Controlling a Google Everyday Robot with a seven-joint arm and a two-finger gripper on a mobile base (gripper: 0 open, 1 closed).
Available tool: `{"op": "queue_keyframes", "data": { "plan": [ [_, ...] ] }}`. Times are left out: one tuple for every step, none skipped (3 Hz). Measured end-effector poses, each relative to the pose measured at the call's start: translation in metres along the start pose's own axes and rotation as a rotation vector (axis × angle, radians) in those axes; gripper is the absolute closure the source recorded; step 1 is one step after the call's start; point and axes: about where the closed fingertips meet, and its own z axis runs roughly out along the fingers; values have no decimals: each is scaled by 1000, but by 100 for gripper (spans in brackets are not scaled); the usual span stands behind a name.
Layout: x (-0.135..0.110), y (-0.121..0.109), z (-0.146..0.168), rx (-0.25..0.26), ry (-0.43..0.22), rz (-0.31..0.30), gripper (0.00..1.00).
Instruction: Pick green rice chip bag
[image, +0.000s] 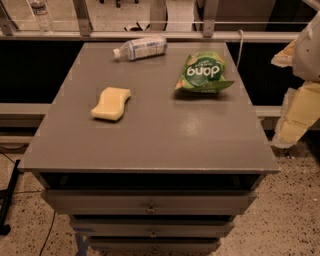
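The bag (204, 73) lies flat on the worktop (150, 140), printed face up. It's off to the right of the sponge (111, 103) and a bit farther back, well apart from it. The bottle (141, 48) lies on its side beyond the sponge, near the back edge, so it's not crowding anything.

The gripper (299, 114) hangs way out right of the sponge, past the worktop's right edge and off to the side of the bag, touching nothing. The jaws are wide open.

My guess on handling: super light, puffed with air, with thin crinkly film that's probably slick. It'll squish and slide rather than resist, and the chips inside would crack under a hard squeeze. I'd take it across the puffy middle, side to side, with a gentle close. The flat crimped end looks like the firmer bite, if the jaws can get under it.

As for which way it points, the white lettering reads upside down from the front, so the top of the print faces the front edge. The long axis looks roughly front to back, skewed slightly, with the nearer end flaring wider. It's close to square though, so I wouldn't swear to it.
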Motion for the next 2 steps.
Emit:
{"op": "queue_keyframes", "data": {
  "plan": [
    [0,0,0,0,0,0,0],
    [-8,-14,5,24,-48,53,0]
  ]
}}
